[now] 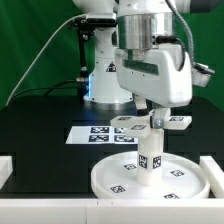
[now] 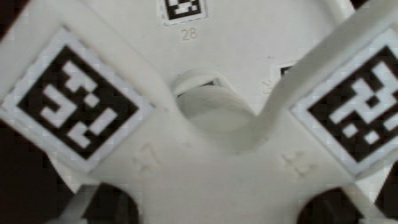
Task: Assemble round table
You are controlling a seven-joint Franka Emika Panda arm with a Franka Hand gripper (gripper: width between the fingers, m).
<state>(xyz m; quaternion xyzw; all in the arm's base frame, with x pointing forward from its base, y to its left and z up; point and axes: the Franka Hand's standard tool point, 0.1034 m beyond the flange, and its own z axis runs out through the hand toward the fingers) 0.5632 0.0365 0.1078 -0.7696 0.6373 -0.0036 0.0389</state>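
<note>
The large rimmed round disc (image 1: pixel 115 181) lies flat near the table's front. The short cylindrical post (image 1: pixel 151 156) stands upright on its middle, a tag facing the camera. My gripper (image 1: pixel 150 109) is straight above the post and shut on the cross-shaped foot piece (image 1: pixel 178 122), which is level at the post's top. I cannot tell whether the foot touches the post. In the wrist view the foot piece (image 2: pixel 192 150) fills the picture, with tagged arms spreading from a round middle hollow (image 2: pixel 214 108). The fingertips show at the bottom left and right there.
The marker board (image 1: pixel 88 133) lies flat behind the disc toward the exterior view's left. The arm's base (image 1: pixel 100 85) stands at the back. White raised borders run along the table's left (image 1: pixel 6 170), right (image 1: pixel 216 168) and front edges.
</note>
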